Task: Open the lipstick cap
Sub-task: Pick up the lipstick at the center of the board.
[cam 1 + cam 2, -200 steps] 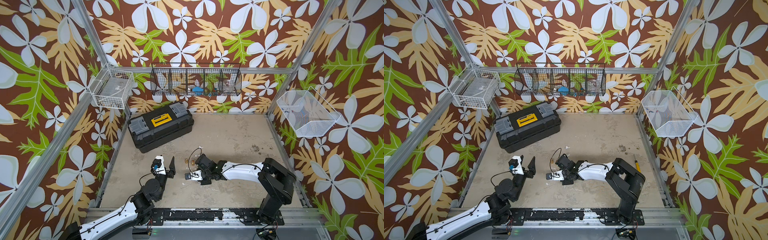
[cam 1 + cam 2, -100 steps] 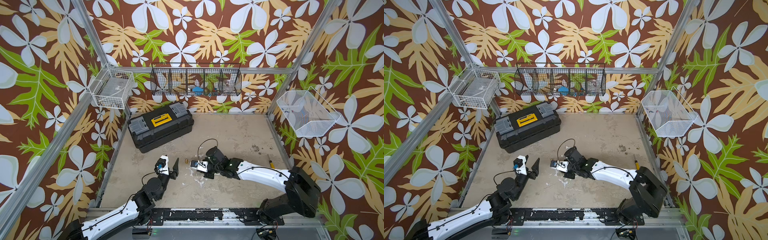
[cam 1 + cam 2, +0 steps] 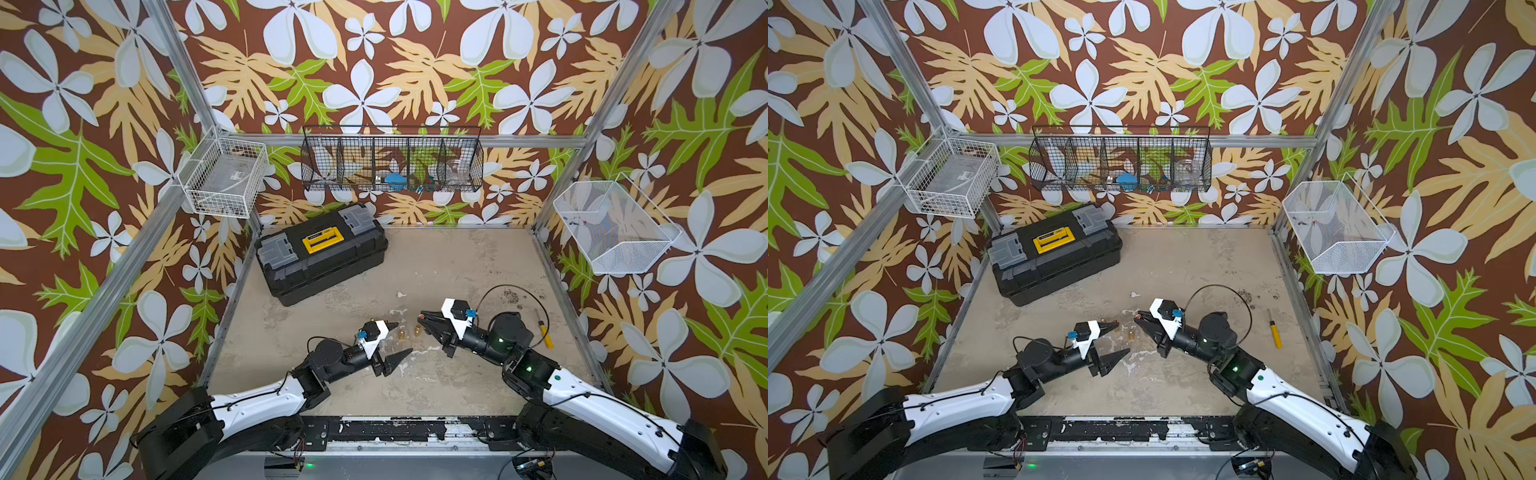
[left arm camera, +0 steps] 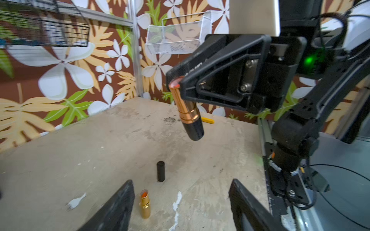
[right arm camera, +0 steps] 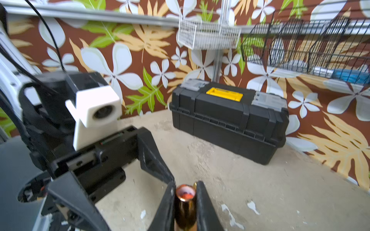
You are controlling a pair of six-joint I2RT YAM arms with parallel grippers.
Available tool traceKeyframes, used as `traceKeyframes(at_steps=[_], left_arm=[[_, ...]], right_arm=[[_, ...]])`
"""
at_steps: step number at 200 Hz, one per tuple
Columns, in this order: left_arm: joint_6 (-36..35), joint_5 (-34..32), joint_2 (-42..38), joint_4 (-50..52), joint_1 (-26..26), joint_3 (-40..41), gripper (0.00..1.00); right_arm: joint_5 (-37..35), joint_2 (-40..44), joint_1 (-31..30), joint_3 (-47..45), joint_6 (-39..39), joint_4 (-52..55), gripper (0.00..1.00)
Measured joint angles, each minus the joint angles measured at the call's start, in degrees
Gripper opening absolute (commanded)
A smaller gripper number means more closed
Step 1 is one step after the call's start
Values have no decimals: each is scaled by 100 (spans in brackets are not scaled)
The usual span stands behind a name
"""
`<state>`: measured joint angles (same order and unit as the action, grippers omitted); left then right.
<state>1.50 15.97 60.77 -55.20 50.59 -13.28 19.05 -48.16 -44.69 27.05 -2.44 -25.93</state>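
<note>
Brown wallpaper (image 3: pixel 361 95) with large white flowers and green and tan leaves covers the three walls, framed by aluminium rails (image 3: pixel 532 140). On the back wall hangs a black wire rack (image 3: pixel 476 166) split into compartments, its contents too small to name. A white wire basket (image 3: pixel 224 183) hangs on one side wall and a white mesh basket (image 3: pixel 631 257) on the opposite wall.

Below them the bench (image 3: pixel 457 266) is pale and worn, marked with dark specks and white scuffs. A black toolbox (image 3: pixel 320 266) with a yellow handle sits closed at the back corner, under the wire basket. A yellow-handled tool (image 3: pixel 544 330) lies near the far side edge, well apart from everything else.

The right hand (image 3: pixel 423 319) is pressed onto the lipstick (image 4: pixel 186 112), pinching its copper tube near the open end. Red shows inside that end, and the black base points down, clear of the bench. The cap (image 4: pixel 160 171) is off and stands upright on the bench by itself.

The left hand (image 3: pixel 404 338) is spread wide and holds nothing, well above the bench and facing the right hand. A small gold tube (image 4: pixel 145 204) with an orange-red tip stands upright below one of its fingers (image 4: pixel 120 208), near the cap. A white scrap (image 4: pixel 76 202) lies on the bench not far from the tube.
</note>
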Motion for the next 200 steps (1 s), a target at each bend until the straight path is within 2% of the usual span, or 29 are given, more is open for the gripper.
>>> traceKeyframes(at_steps=[35,65,104,160,176,200], left_arm=[[293,798,647,-531,0,-562,78],[474,1141,1102,-774,0,-927,71],[730,1300,1493,-800,0,-1211,53],[846,1294,1519,-968,0,-1257,17],[706,1272,1464,-898,0,-1257,12],[284,1169,1296,-389,0,-1338,8]], right_arm=[[131,216,4,-195,-363,-435,19],[262,295,2,-282,-501,-697,20],[459,313,4,-308,-612,-898,20],[584,278,4,-337,-627,-951,23],[597,273,4,-280,-627,-857,25],[584,280,0,-109,-501,-428,33]])
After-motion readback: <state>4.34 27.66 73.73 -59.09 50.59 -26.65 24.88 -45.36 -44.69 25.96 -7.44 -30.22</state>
